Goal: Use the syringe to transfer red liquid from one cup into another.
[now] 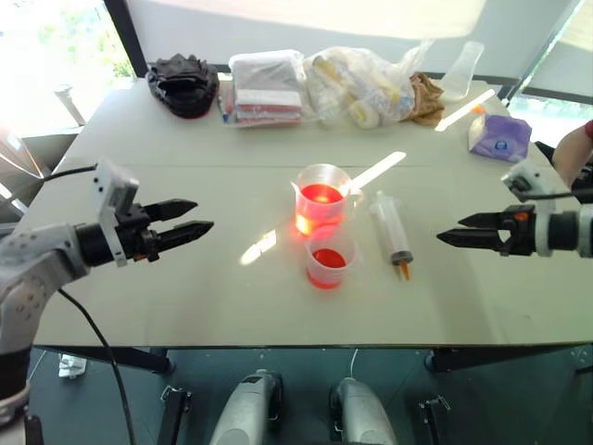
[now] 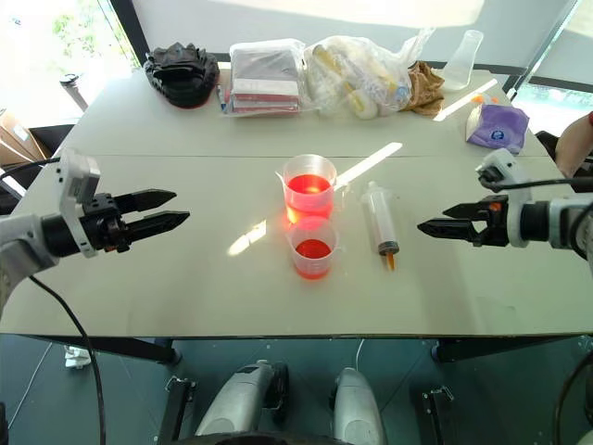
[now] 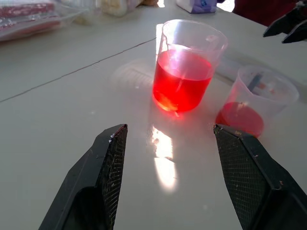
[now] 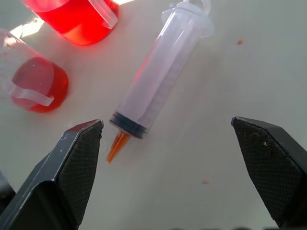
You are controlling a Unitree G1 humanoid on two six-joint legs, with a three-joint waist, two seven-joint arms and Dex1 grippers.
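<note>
Now | syringe (image 4: 156, 79) clear, orange tip, lying flat | left gripper (image 1: 190, 219), right gripper (image 1: 454, 230) spread, empty

Syringe (image 1: 391, 232) flat beside beaker (image 1: 321, 198) — small cup (image 1: 329, 257) nearer.

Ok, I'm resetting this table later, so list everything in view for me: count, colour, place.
beaker: one, clear, red liquid inside, table centre.
cup: one, clear, a little red liquid, just in front of the beaker.
syringe: one, clear, orange tip, lying flat to the right of the beaker and cup.
flask: one, clear, far right edge.
black glove: one, far left edge.
wrapped packet: one, red and white, far edge.
plastic bag: one, clear with yellowish contents, far edge.
brown cloth: one, beside the bag.
purple pack: one, far right.
table: one, pale grey.
person's arm: one, right edge.
left tool: black, open, empty.
right tool: black, open, empty.
</note>
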